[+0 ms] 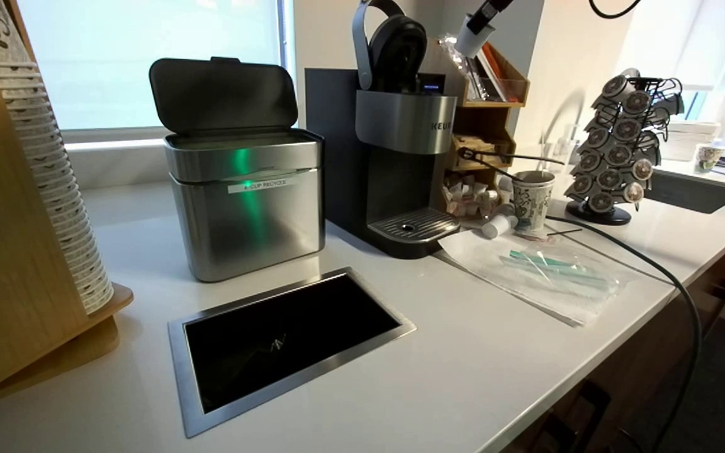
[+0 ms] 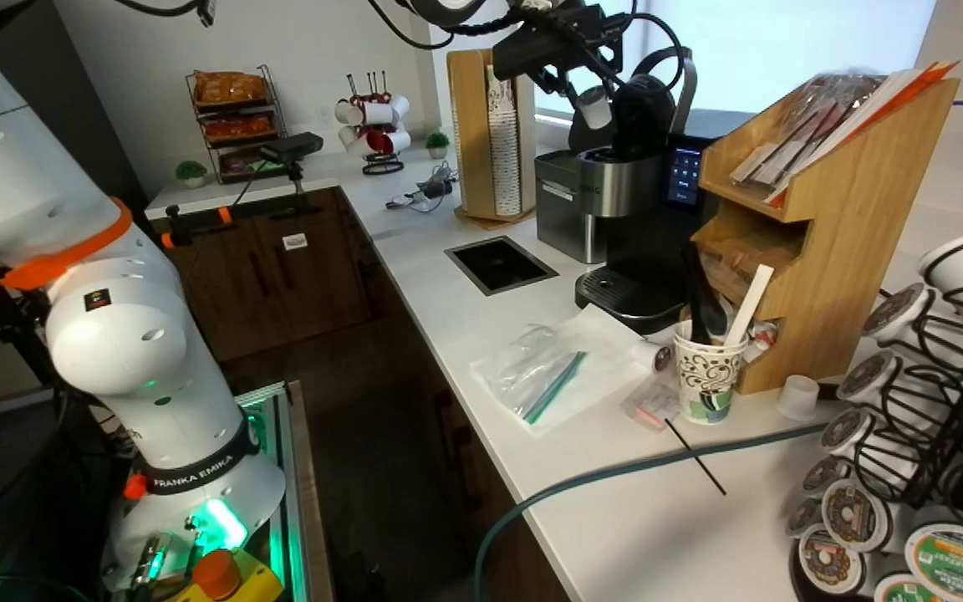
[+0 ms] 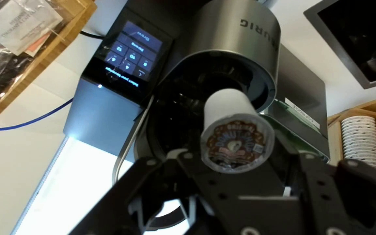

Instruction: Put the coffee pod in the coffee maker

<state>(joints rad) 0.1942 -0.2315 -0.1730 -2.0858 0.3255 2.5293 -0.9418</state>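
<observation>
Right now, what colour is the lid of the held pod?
The lid is mostly brown with a pale border, clearest in the wrist view.

We enter one white countertop [image 1: 450, 371], a steel-framed rectangular opening [image 1: 187, 377] let into it. Standing directly on the surface we list: coffee maker [image 1: 394, 126], black with silver-grey band, between brushed-steel container [image 1: 255, 226] and wooden organizer [image 2: 858, 251]; wooden cup holder [image 2: 471, 134]; patterned paper cup [image 2: 707, 383], near the organizer; black pod carousel [image 1: 598, 218]; small white cup-shaped item [image 2: 799, 397]; two small green plants [image 2: 437, 140]. Lying flat we list: white sheet [image 1: 485, 255], just beside the coffee maker; thin black stick [image 2: 695, 456]; dark cable [image 2: 611, 478], running over the edge.
</observation>
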